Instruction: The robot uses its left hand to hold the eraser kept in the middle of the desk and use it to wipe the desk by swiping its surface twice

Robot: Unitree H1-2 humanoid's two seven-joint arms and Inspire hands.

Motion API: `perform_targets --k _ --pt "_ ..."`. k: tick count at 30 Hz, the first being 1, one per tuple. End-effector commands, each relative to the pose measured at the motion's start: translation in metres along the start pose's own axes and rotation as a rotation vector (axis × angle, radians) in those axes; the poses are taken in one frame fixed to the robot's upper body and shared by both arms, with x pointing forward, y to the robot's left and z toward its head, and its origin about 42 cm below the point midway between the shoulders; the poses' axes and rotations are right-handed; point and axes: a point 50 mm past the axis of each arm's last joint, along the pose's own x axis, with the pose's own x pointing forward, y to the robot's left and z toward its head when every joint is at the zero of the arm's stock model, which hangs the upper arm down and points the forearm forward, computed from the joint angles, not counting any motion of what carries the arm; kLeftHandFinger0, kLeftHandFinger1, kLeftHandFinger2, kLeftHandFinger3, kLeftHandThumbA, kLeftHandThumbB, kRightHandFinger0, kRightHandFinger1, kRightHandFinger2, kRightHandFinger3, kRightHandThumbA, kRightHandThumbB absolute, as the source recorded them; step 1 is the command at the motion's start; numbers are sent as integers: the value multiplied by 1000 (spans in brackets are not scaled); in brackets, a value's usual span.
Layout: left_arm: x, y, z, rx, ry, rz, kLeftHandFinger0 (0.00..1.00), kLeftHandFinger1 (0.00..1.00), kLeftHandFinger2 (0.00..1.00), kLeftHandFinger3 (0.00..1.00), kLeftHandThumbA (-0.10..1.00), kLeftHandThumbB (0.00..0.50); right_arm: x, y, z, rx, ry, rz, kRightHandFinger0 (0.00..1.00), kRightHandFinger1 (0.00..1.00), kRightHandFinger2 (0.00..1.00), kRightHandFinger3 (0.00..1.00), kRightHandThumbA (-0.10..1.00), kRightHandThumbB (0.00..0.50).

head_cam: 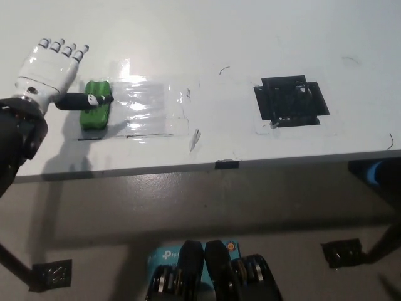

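Observation:
A green eraser (96,113) lies flat on the white desk (207,37) at the left, at the edge of a clear taped sheet (147,108). My white left hand (51,71) hovers just left of and above it, palm down, fingers spread apart and open. Its dark thumb (88,100) reaches across the eraser's top. The hand holds nothing. My right hand is out of view.
A black taped square (290,100) marks the desk at the right. The desk's front edge (225,164) runs across the middle of the picture, with floor below. A small black clip sits on that edge.

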Motion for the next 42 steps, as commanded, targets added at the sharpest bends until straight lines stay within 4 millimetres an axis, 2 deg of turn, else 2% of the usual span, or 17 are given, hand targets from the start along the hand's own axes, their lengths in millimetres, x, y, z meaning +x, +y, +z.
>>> perform_targets --k 1,3,4,5,7,9,12,15,23,25,31,34,35,38,42 --pt "2 -1 -1 -113 -16 53 1000 1000 1000 1000 1000 470 5 -3 17 2 -71 -24 1000 1000 1000 1000 1000 179" --pt "1 -4 3 -141 -20 45 1000 1000 1000 1000 1000 491 5 -3 18 2 -73 -19 1000 1000 1000 1000 1000 169" --pt "1 -11 13 -174 -25 58 1000 1000 1000 1000 1000 491 6 -2 18 10 -68 -24 1000 1000 1000 1000 1000 179" --pt "1 -15 19 -209 -36 60 1000 1000 1000 1000 1000 481 6 -2 18 7 -71 -21 1000 1000 1000 1000 1000 165" --pt "3 -20 26 -232 -44 59 1000 1000 1000 1000 1000 463 6 1 18 9 -70 -27 1000 1000 1000 1000 1000 184" --pt "3 -22 31 -234 -53 66 1000 1000 1000 1000 1000 458 5 2 18 4 -75 -21 1000 1000 1000 1000 1000 184" --pt "4 -22 49 -252 -85 71 1000 1000 1000 1000 1000 436 5 2 19 -4 -63 -20 1000 1000 1000 1000 1000 173" --pt "6 -23 51 -254 -84 64 1000 1000 1000 1000 1000 440 6 3 19 5 -66 -17 1000 1000 1000 1000 1000 177" --pt "2 -34 49 -265 -75 32 1000 1000 1000 1000 1000 435 6 8 20 14 -83 -2 1000 1000 1000 1000 1000 145" --pt "-2 -49 45 -243 -70 -1 1000 1000 1000 1000 1000 478 5 9 19 10 -84 -13 1000 1000 1000 1000 1000 144" --pt "-16 -77 45 -217 -56 -63 1000 1000 1000 1000 1000 442 3 6 18 17 -79 -23 1000 1000 1000 1000 1000 126" --pt "-16 -78 43 -212 -48 -81 1000 1000 1000 1000 1000 447 4 6 19 25 -79 -18 1000 1000 1000 1000 1000 125" --pt "-17 -81 41 -219 -41 -81 1000 1000 1000 1000 1000 449 4 6 19 20 -81 -18 1000 1000 1000 1000 1000 148" --pt "-19 -81 43 -240 -35 -89 1000 1000 1000 1000 1000 444 5 6 20 5 -95 -24 1000 1000 1000 1000 1000 130" --pt "-21 -84 53 -265 -44 -86 1000 1000 1000 1000 1000 445 4 6 22 9 -91 -29 1000 1000 1000 1000 1000 175"
